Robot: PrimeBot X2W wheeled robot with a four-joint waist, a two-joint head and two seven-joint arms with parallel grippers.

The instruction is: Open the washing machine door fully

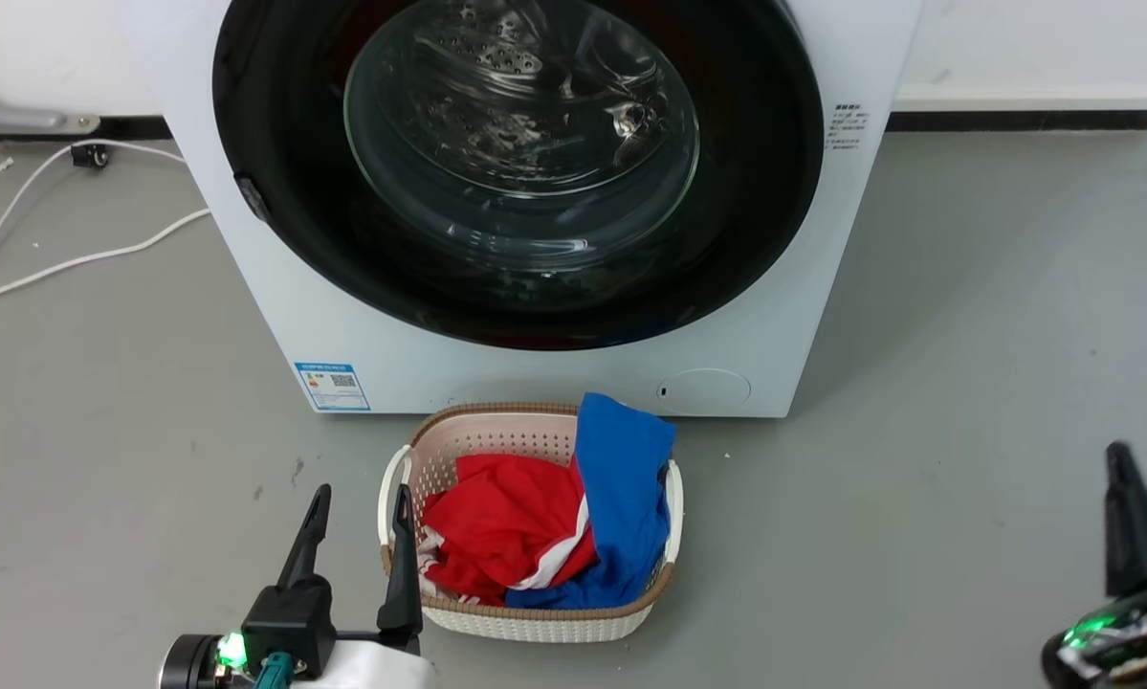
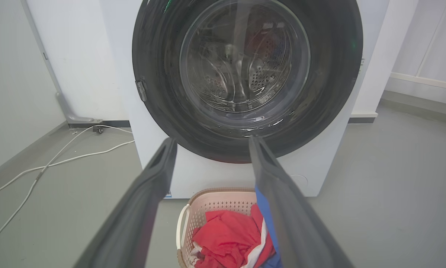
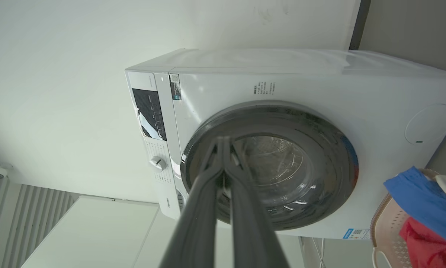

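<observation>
The washing machine door [image 1: 520, 163] is closed, its black ring lying flat against the white front of the washing machine [image 1: 793, 316], so I judge that nothing of the task is done yet. The left pincer [image 1: 363, 493] is released, its two fingers spread apart. It hangs low over the floor [image 1: 965, 383], just beside the laundry basket [image 1: 496, 413] that holds a red garment [image 1: 506, 522] and a blue garment [image 1: 621, 478], well apart from the door. The right pincer [image 3: 223, 143] is clenched on nothing, fingers pressed together, also well apart from the door. A small grey catch [image 1: 251, 196] sits on the door's left edge; probably this is the place to pull. Everything is left: to reach, to unlatch, and to swing the door wide.
</observation>
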